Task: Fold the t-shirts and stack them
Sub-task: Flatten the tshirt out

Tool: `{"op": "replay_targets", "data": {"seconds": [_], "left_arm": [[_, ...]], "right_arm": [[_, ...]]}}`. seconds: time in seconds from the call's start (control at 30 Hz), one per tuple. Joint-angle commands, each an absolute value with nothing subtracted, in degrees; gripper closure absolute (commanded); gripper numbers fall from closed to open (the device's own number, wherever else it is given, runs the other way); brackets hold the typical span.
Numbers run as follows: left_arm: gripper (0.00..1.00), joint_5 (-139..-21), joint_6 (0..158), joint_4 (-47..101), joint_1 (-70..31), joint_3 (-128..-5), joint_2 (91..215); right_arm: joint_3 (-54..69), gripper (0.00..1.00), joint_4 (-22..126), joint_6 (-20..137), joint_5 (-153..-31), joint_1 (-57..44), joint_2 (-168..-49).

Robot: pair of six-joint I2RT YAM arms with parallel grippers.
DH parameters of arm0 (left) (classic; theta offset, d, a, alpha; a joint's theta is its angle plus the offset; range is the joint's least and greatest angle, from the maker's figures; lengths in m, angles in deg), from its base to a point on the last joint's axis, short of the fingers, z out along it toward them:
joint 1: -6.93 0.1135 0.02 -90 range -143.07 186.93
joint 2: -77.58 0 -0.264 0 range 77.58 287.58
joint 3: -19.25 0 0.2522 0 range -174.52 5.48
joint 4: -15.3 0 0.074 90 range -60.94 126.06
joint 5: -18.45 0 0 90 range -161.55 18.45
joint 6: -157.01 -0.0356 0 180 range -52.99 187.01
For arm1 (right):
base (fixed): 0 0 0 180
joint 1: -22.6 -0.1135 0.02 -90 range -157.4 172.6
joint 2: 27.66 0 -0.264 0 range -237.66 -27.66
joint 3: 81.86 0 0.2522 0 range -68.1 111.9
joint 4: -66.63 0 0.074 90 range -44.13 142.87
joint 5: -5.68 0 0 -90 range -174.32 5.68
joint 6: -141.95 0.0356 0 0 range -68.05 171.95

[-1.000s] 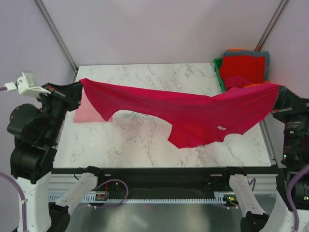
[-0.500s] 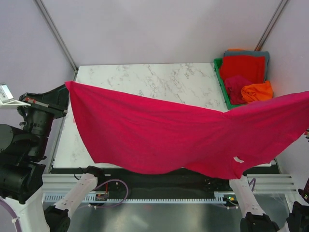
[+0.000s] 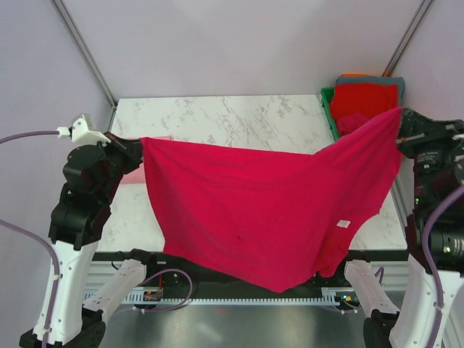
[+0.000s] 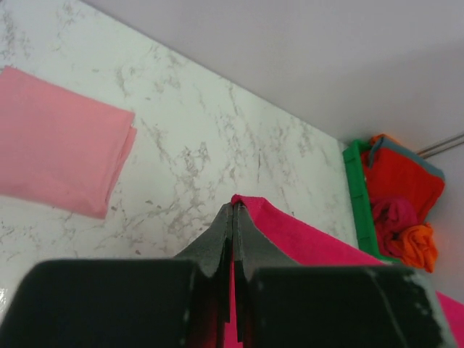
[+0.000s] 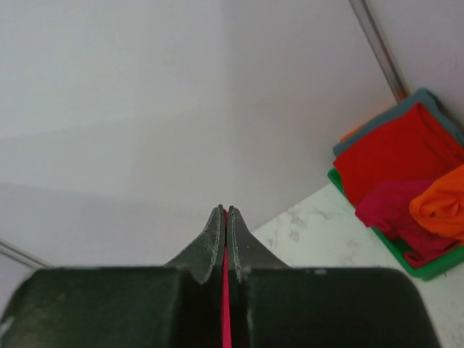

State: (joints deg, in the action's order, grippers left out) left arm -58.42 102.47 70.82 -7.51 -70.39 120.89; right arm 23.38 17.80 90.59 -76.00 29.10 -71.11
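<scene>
**Above the table (image 3: 239,116), crimson shirt (image 3: 254,203) stretched between both grippers**

The crimson shirt hangs as a wide sheet across the front of the table, suspended by its two upper corners. Its lower edge droops past the near table edge. A small white label (image 3: 346,224) shows on the right half of the cloth.

The left gripper (image 3: 138,148) has its fingers pressed together on the left upper corner. Its wrist view shows crimson cloth pinched between the two pads.

The right gripper (image 3: 401,123) has its fingers pressed together on the right upper corner. Its wrist view shows a thin crimson line of cloth clamped between the pads.

A pink shirt (image 4: 58,148), folded to a rectangle, lies flat on the left part of the table, apart from the hanging cloth.

A green bin (image 4: 359,196) stands at the far right corner of the table. It holds a red shirt (image 5: 391,159), an orange shirt (image 5: 442,206) and a magenta shirt (image 5: 384,205). A grey shirt (image 5: 391,118) shows along the back edge of the red one
</scene>
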Motion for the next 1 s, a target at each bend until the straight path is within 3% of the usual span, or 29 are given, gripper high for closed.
{"op": "replay_targets", "data": {"seconds": [0.0, 0.3, 0.7, 0.97], "left_arm": [[0.98, -56.0, 103.4, 66.1, -7.2, -68.5, 123.5], [0.98, -57.3, 102.1, 66.1, -7.3, -75.3, 126.5], [0.98, -59.2, 104.5, 67.0, -7.3, -79.8, 113.8], [0.98, -58.5, 105.4, 66.9, -7.3, -79.5, 114.2]], "right_arm": [[20.6, 1.0, 21.6, 93.8, -81.3, 29.2, -74.5], [26.5, 1.0, 19.2, 91.1, -80.9, 29.2, -75.7], [40.5, 1.0, 18.6, 87.6, -73.3, 29.2, -66.9], [43.5, 1.0, 18.7, 88.8, -74.4, 29.2, -68.4]]}}
